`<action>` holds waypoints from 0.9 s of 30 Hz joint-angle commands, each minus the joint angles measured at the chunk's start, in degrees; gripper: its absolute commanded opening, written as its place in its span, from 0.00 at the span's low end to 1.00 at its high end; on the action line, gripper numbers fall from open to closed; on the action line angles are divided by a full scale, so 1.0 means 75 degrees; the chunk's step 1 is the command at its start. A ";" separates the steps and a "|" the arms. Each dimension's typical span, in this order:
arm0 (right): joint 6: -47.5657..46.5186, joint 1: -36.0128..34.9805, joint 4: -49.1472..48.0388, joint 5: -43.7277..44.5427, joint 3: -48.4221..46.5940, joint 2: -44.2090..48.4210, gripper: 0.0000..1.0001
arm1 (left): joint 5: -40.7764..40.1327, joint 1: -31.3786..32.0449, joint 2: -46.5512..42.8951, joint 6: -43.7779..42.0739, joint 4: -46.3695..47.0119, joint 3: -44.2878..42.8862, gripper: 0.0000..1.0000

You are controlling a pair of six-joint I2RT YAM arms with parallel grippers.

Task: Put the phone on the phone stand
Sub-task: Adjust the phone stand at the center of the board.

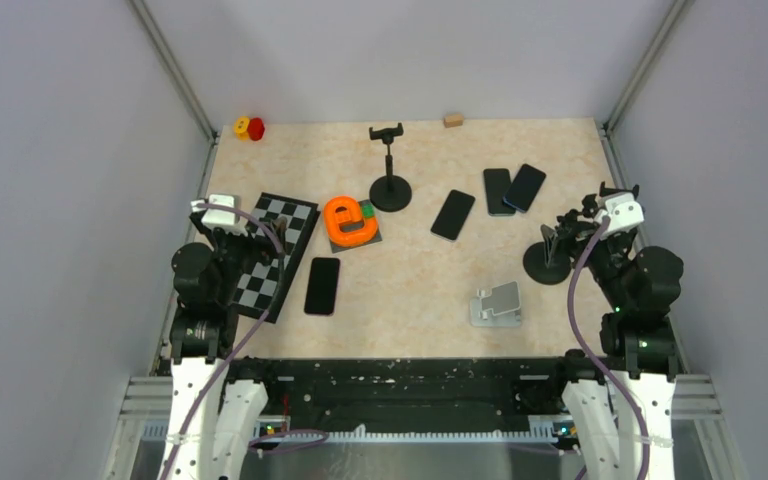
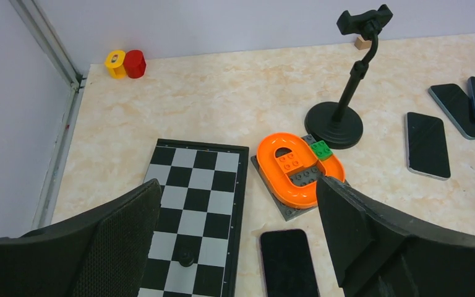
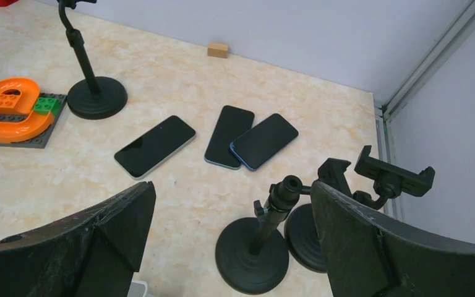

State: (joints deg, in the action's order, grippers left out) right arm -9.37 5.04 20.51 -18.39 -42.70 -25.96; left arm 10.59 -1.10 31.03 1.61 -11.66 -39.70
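Phone [image 1: 322,285] nearest the arms is lying flat on the table [image 1: 410,310], just right of the chessboard [image 1: 278,250], its long axis running near-to-far. It is sitting right of the left claw [image 2: 238,198] and slightly back toward the bases, so the left arm is closer. Silver stand [image 1: 497,305] is standing further right, nearer the right claw [image 3: 232,192]. Both claws are hanging released, gripping nothing. Count: four phones, two overlapping; three black pole stands [image 1: 390,190]; one silver stand.
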 commanded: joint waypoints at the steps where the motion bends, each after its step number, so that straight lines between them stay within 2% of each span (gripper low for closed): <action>1: 0.0037 0.0008 -0.0172 -0.0205 0.0013 0.0028 0.99 | 0.0206 -0.0041 0.0014 0.0032 0.0099 0.0081 0.99; 15: -0.0761 0.0008 0.0253 -0.1303 0.0248 -0.0032 0.99 | 0.1613 -0.0040 -0.0057 -0.1109 -0.1031 -0.0438 0.99; 24: -0.3092 -0.0003 0.3667 -0.2309 -0.0864 -0.1528 0.96 | 0.2226 -0.0040 -0.0079 -0.1317 -0.1070 -0.0263 0.99; 27: -0.3389 -0.0035 0.3751 -0.2348 -0.0748 -0.1801 0.94 | 0.2596 -0.0040 -0.0093 -0.1365 -0.1024 -0.0125 0.99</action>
State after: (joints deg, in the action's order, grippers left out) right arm -27.79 5.04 41.71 -32.60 -46.63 -37.43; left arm 25.02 -1.10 30.87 -7.46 -21.08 -40.93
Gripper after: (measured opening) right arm 0.950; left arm 0.986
